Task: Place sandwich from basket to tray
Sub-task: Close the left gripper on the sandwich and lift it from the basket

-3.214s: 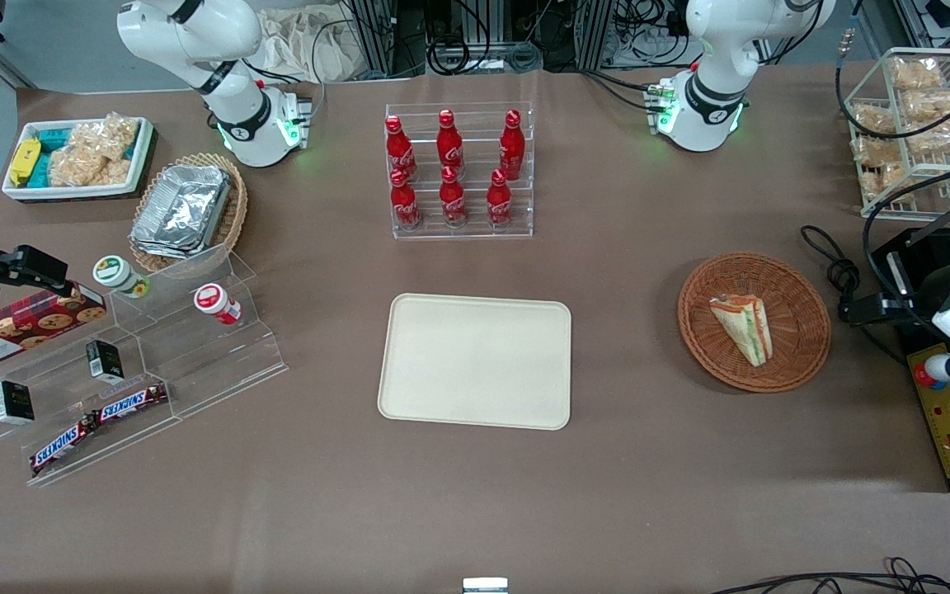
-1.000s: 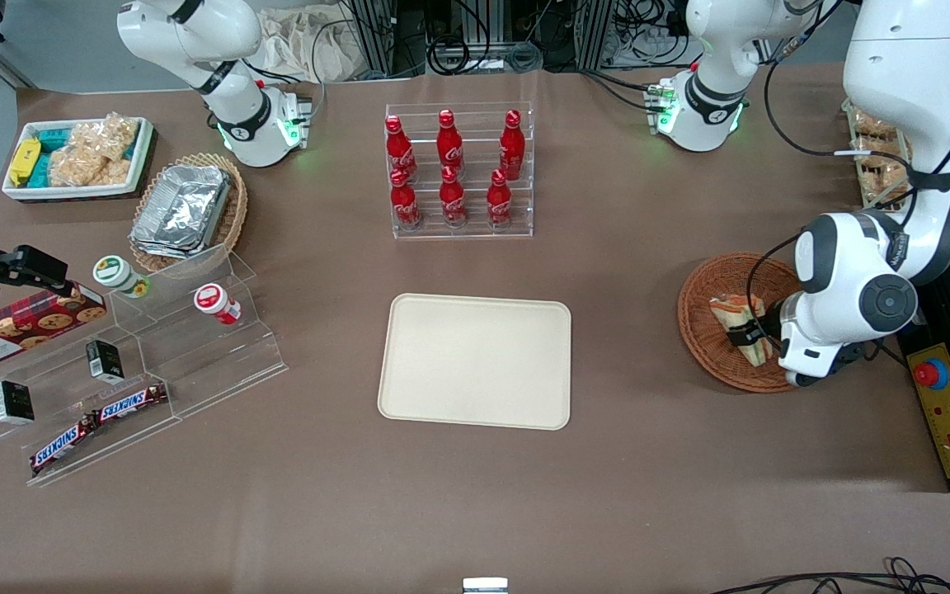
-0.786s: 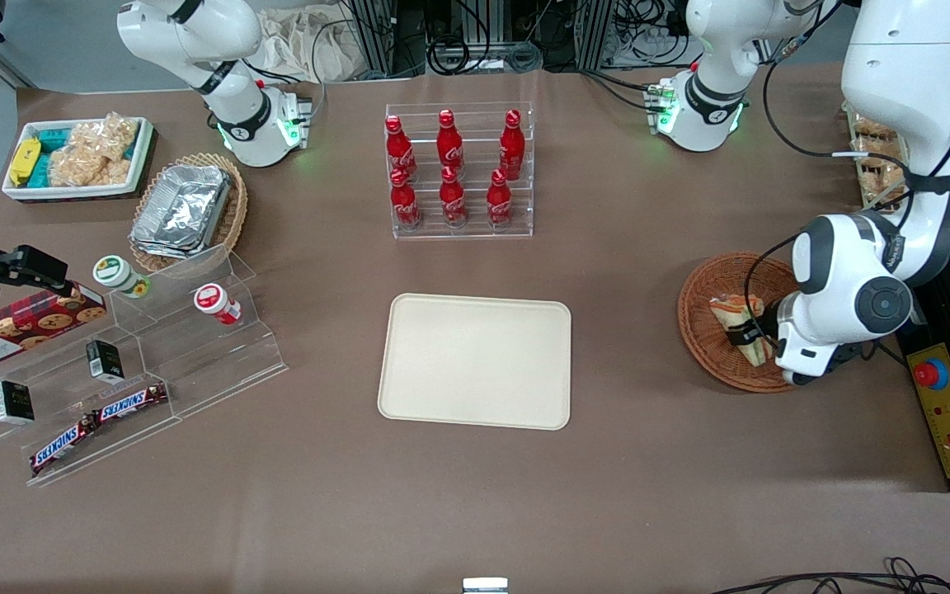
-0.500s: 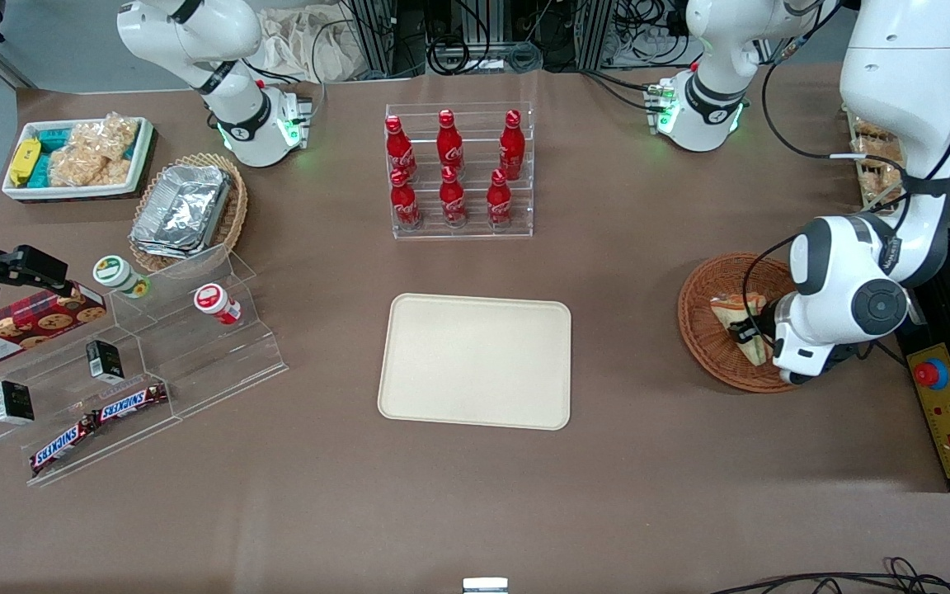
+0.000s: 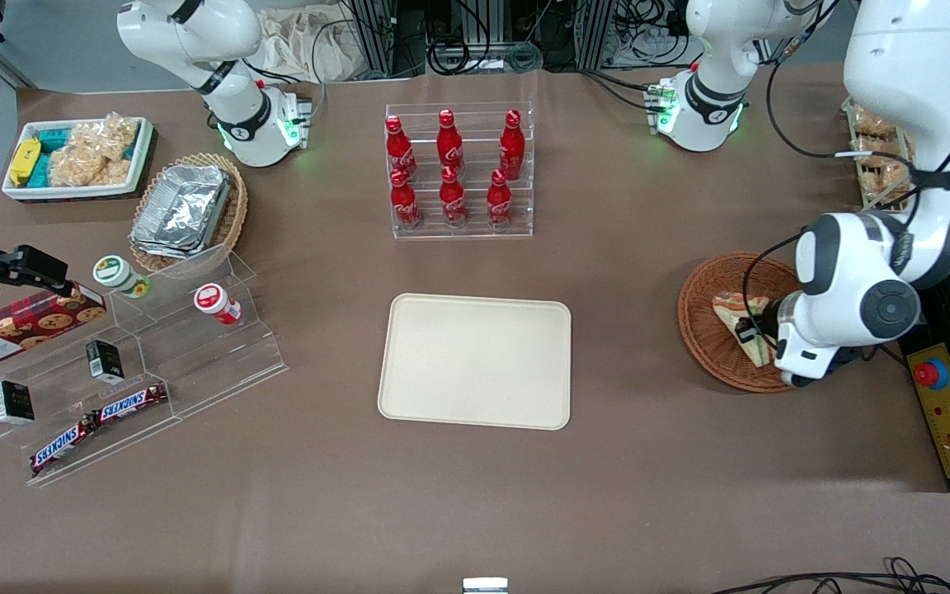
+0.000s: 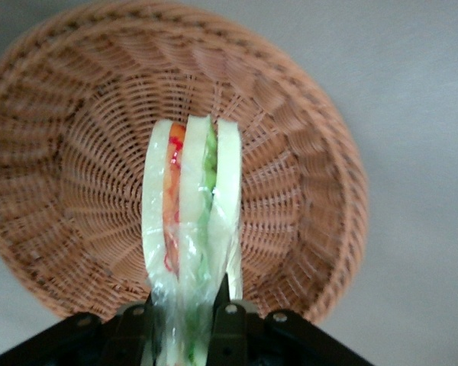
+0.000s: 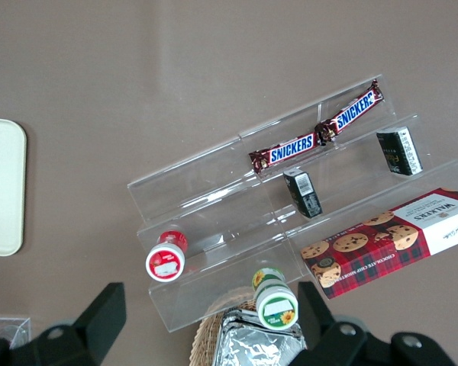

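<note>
Clear-wrapped sandwich (image 6: 191, 229) sits clamped between the gripper (image 6: 185, 324) fingers still in the basket (image 6: 305, 137); pinched only at one end, its wrap could slip loose before the tray (image 5: 475, 360).

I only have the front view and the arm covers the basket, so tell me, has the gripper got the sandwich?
Observer: Yes. In the left wrist view the gripper is shut on the sandwich, pinching its wrapped end.
Operator: Is it off the basket?
Observer: No, the sandwich is still edge-on in the basket.
Operator: Anything else in the basket?
Observer: Nothing else shows in it.
</note>
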You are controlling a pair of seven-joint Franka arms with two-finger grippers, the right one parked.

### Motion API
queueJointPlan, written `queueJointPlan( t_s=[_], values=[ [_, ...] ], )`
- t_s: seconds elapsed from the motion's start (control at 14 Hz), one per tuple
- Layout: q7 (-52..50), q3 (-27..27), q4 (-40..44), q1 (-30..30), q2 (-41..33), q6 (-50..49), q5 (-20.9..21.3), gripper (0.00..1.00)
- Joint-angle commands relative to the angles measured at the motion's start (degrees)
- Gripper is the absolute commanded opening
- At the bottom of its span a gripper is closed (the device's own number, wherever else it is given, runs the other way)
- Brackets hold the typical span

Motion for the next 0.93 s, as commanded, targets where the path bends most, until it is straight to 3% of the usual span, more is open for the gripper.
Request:
queueJointPlan(
  t_s=[0.0,0.14,0.36,0.57,0.86],
  values=[
    [0.49,-0.88,9.44,-0.45,-3.57,-13.04,-0.50,0.00],
    [1.01,-2.72,16.92,-0.37,-3.66,-20.00,-0.50,0.00],
    [6.10,-5.53,19.94,-0.37,-3.75,-20.47,-0.59,0.00],
    [7.00,-10.62,20.20,-0.37,-2.62,-19.33,-0.59,0.00],
    [6.29,-18.10,20.20,-1.15,0.46,-10.64,0.03,0.00]
  ],
)
